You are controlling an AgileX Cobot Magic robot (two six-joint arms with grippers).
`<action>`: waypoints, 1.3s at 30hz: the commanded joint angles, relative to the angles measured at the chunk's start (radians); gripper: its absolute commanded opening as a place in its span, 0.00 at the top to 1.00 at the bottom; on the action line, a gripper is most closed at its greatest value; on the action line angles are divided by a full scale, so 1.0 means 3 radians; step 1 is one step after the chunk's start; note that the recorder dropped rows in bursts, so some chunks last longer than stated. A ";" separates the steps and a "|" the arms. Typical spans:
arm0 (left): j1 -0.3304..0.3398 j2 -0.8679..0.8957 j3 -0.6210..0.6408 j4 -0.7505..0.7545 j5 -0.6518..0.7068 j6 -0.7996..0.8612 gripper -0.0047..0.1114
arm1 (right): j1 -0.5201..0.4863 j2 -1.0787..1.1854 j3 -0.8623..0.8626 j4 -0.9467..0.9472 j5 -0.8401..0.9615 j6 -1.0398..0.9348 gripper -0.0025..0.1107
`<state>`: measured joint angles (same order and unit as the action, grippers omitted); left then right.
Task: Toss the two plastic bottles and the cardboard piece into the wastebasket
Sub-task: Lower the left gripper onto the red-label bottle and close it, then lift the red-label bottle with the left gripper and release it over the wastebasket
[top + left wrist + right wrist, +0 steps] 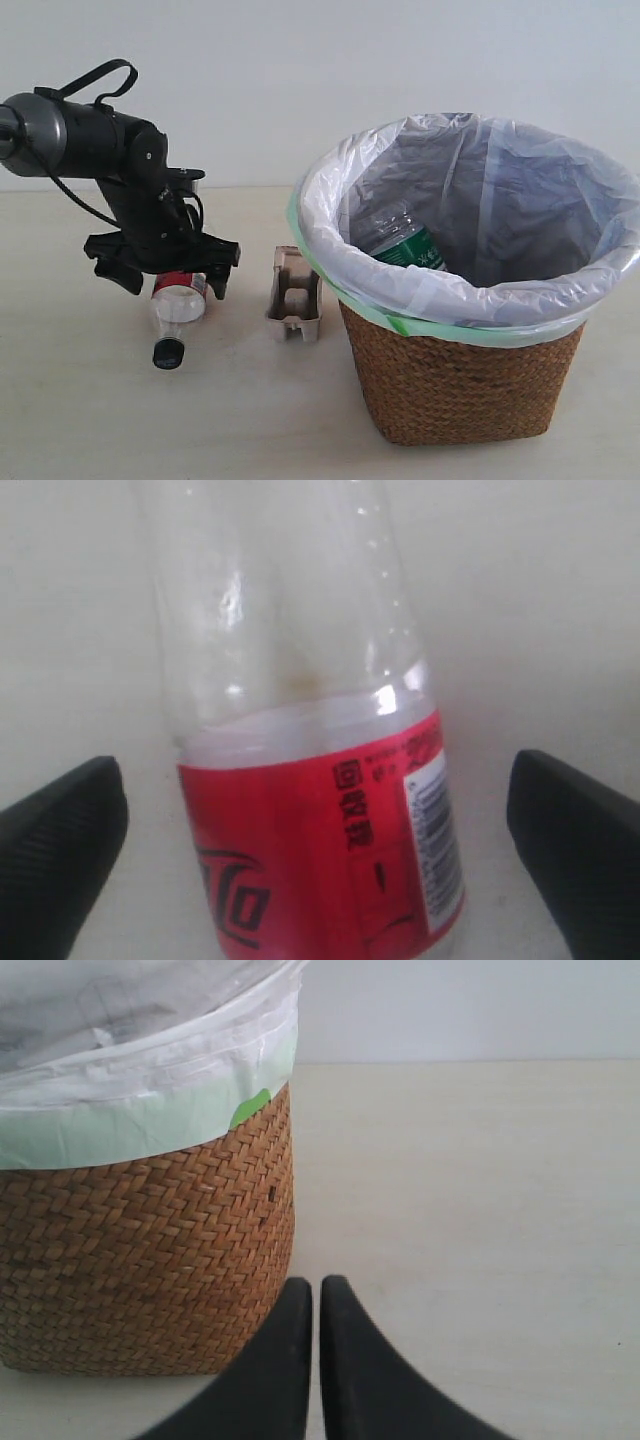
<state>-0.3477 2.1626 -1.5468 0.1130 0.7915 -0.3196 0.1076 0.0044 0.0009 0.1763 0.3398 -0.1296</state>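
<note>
Where the pale, matte table (90, 420) meets a plain light wall (300, 60), the wastebasket (460, 380) stands upright with the green-label bottle (405, 245) inside it. Just beside its base rests the cardboard piece (294, 295), and beyond that the red-label bottle (178, 300) lies on the table. The left gripper (172, 278) straddles this bottle, jaws spread wide and clear of its sides. The right gripper (316, 1360), fingers together and empty, hovers well above the table near the wastebasket's wicker side.
</note>
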 commanded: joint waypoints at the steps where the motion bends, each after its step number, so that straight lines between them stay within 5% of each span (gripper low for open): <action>1: 0.0007 0.0033 -0.0024 -0.0072 -0.0005 -0.0035 0.13 | -0.0017 -0.0015 -0.0003 -0.0017 -0.0018 -0.0014 0.98; 4: 0.0013 0.0033 -0.0024 -0.0079 0.0028 -0.0121 0.19 | -0.0017 -0.0015 -0.0003 -0.0017 -0.0018 -0.0014 0.98; 19: 0.0020 0.0027 -0.0024 0.0192 0.0184 -0.0238 0.92 | -0.0017 -0.0015 -0.0003 -0.0017 -0.0018 -0.0014 0.98; 30: 0.0042 -0.0734 0.0070 0.1342 0.1432 -0.0632 0.93 | -0.0017 -0.0015 -0.0003 -0.0017 -0.0018 -0.0014 0.98; 39: 0.0217 -0.1900 0.0713 0.1243 0.1430 -0.0557 0.93 | -0.0017 -0.0015 -0.0003 -0.0017 -0.0018 -0.0014 0.98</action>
<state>-0.2998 1.6911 -1.3972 0.5024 1.2104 -0.4855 0.1076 0.0044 0.0009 0.1763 0.3398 -0.1296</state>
